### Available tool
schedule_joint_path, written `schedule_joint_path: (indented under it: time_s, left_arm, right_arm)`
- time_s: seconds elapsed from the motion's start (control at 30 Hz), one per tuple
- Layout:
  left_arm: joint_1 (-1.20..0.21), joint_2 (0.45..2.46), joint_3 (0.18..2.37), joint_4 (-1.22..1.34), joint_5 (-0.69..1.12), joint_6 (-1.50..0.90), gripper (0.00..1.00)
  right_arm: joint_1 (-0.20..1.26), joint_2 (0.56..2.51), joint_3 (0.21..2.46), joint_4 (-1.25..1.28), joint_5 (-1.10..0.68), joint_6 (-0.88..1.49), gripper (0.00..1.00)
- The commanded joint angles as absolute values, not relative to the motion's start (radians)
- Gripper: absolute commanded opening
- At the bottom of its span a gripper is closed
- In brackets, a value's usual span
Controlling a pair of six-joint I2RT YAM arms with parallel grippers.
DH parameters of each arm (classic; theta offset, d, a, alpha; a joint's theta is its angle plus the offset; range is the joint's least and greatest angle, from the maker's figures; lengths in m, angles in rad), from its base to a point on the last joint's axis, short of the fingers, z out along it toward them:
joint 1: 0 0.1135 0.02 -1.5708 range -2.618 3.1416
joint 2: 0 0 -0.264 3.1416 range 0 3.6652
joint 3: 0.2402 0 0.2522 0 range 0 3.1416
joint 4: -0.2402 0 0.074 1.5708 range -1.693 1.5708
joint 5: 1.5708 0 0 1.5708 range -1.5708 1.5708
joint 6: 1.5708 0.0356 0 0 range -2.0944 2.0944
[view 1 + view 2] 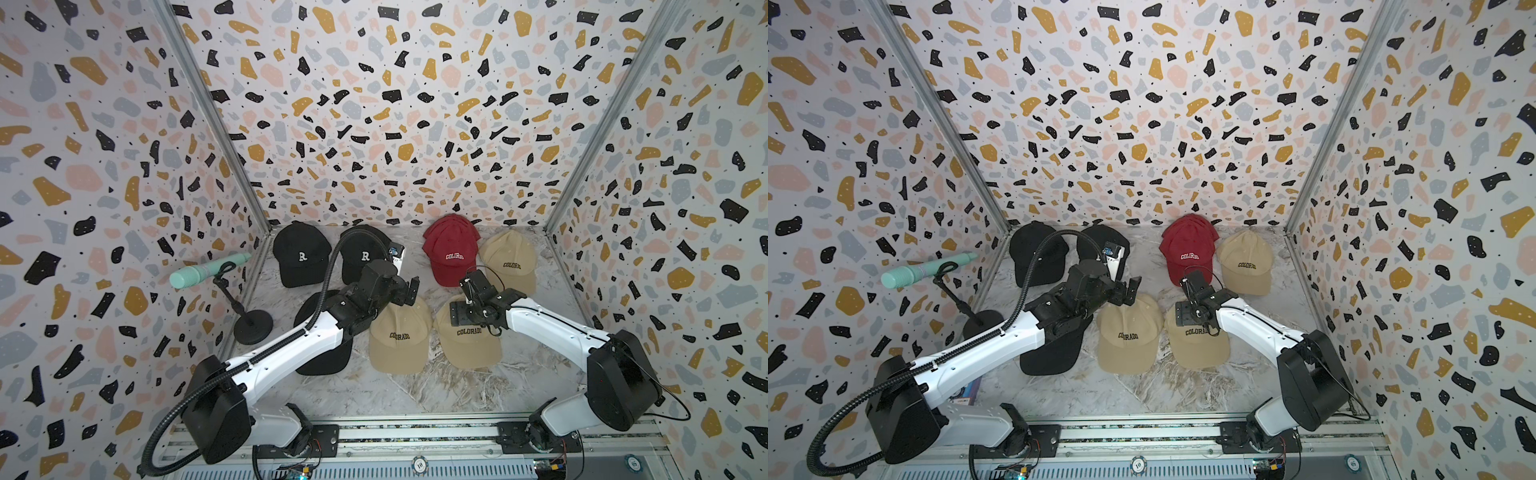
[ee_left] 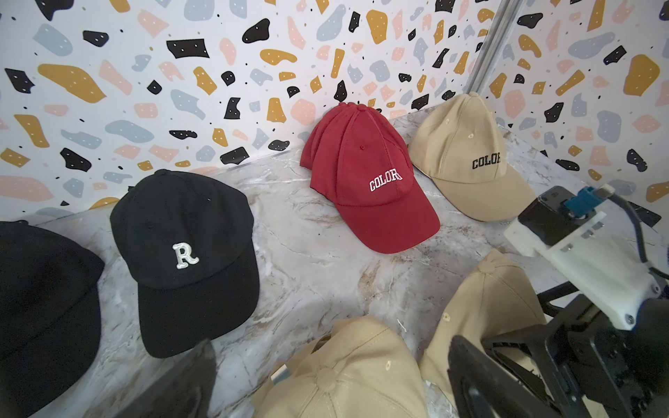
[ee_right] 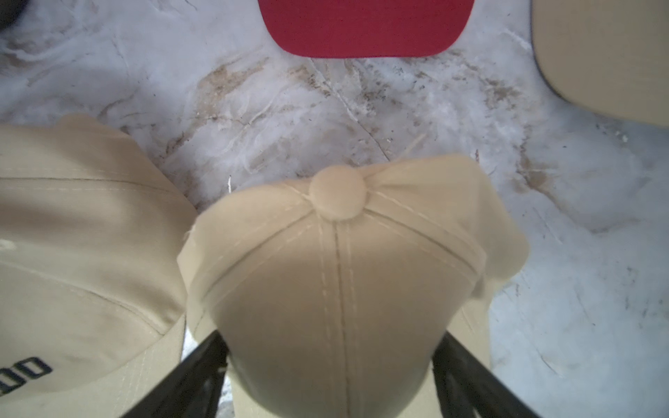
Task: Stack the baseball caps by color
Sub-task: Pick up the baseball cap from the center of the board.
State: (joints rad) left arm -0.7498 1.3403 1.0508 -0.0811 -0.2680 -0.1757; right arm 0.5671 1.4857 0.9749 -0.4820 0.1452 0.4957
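Left gripper [image 1: 407, 291]: open, hovering over centre tan cap [image 1: 399, 338]. Right gripper [image 3: 331, 336]: jaws closed on crown of adjacent tan cap [image 1: 469, 345], resting on surface [image 1: 415, 395]. Red cap stack [image 1: 451, 249], black caps [image 1: 301, 253]: rear.

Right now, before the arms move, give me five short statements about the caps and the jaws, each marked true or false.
1. The red cap lies near the back wall, beside the back tan cap. True.
2. All tan caps sit in one pile. False: the left front tan cap and right front tan cap lie side by side.
3. The left gripper holds a black cap. False: its jaws stand open and empty above the left front tan cap.
4. The right gripper's jaws straddle the right front tan cap's crown. True.
5. The black caps read COLORADO. False: the far-left black cap shows a white R.
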Motion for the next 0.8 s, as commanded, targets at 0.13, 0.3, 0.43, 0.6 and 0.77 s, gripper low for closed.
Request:
schedule_joint_path:
  time_s: [0.13, 0.3, 0.43, 0.6, 0.77]
  left_arm:
    - [-0.731, 1.309, 1.032, -0.06, -0.29, -0.165, 1.0]
    - [-0.725, 1.301, 1.026, -0.062, -0.291, -0.166, 1.0]
    - [-0.723, 1.302, 1.029, -0.061, -0.29, -0.162, 1.0]
    - [-0.723, 1.315, 1.043, -0.055, -0.277, -0.16, 1.0]
    - [-0.723, 1.33, 1.063, -0.045, -0.256, -0.159, 1.0]
  right_arm:
    - [0.559, 1.526, 0.989, -0.473, 0.107, 0.473, 0.33]
    - [0.56, 1.489, 0.994, -0.505, 0.107, 0.468, 0.2]
    - [0.56, 1.458, 1.021, -0.548, 0.109, 0.463, 0.0]
    - [0.559, 1.421, 1.079, -0.603, 0.123, 0.447, 0.0]
    - [0.535, 1.396, 1.145, -0.641, 0.168, 0.403, 0.0]
